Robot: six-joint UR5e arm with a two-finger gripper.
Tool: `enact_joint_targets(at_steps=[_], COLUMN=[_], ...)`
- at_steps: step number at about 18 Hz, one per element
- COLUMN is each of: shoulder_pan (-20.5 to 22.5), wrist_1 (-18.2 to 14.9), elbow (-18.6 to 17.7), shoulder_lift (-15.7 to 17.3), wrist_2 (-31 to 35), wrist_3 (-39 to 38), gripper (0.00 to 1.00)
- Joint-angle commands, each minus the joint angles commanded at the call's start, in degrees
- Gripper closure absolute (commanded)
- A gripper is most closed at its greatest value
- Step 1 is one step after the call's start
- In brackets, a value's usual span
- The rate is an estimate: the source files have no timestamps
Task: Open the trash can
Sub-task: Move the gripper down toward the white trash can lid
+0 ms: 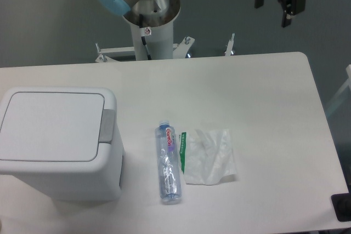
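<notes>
The trash can [57, 143] is a large white boxy bin at the left of the table. Its flat lid [52, 126] lies shut, with the grey push tab [107, 126] on its right edge. My gripper [272, 5] hangs at the top right, beyond the table's far edge and far from the bin. Its black fingers [287, 9] point down, spread apart, with nothing between them.
A clear plastic bottle [169, 163] lies lengthwise right of the bin. A white plastic wrapper with a green strip [209, 157] lies beside it. The arm's base column [148, 23] stands behind the table's far edge. A dark object [341, 207] sits at the table's right front corner.
</notes>
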Motion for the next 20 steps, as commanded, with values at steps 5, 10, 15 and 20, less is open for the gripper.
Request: enact_joint_targets(at_steps=[5, 10, 15, 20], shoulder_pan=[-2.5, -7.9, -13.3, -21.7], wrist_1=[0.1, 3.1, 8.3, 16.6], elbow=[0.3, 0.0, -0.2, -1.0], shoulder_lift=[-0.2, -1.1, -3.1, -5.1], wrist_2=[-2.1, -9.8, -18.3, -19.0], wrist_3=[-8.8, -31.1, -58.8, -78.4], gripper=[0.0, 0.0, 0.0, 0.0])
